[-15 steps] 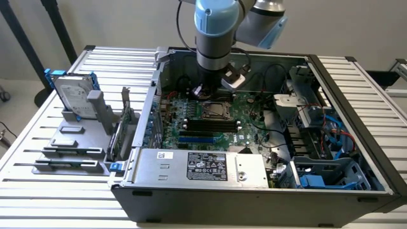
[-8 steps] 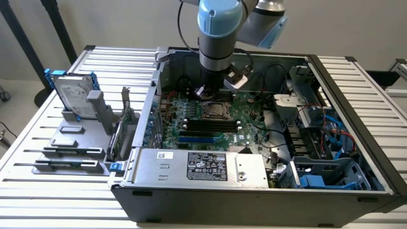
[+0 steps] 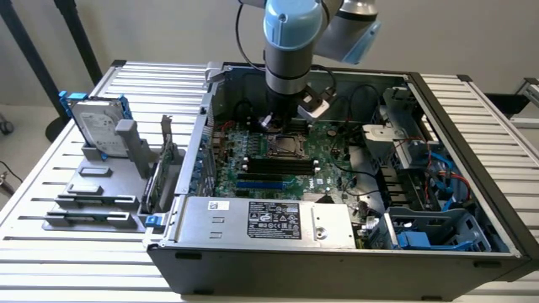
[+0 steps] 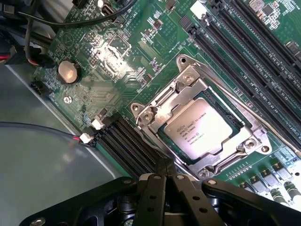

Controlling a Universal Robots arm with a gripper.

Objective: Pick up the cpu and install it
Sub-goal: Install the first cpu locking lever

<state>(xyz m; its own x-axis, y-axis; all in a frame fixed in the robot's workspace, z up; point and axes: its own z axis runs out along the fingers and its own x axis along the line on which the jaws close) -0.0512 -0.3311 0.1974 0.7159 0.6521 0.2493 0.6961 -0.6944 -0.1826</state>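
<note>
The cpu [image 4: 197, 133], a flat square chip with a silver-grey printed top, lies inside the metal socket frame [image 4: 155, 115] on the green motherboard [image 4: 117, 61]. The frame's load plate lies closed around it. My gripper [image 4: 164, 165] is shut with nothing between its black fingers, and its tip hovers just beside one edge of the socket, apart from the chip. In the exterior view the gripper [image 3: 274, 121] hangs inside the open computer case, directly above the socket [image 3: 283, 144].
Black memory slots [image 4: 244, 52] flank the socket on both sides. Cables [image 4: 56, 21] run near the board's edge. Beside the case [image 3: 337, 252], a grey holder carries a silver hard drive with blue bracket [image 3: 97, 126]. The power supply [image 3: 269, 221] sits at the case front.
</note>
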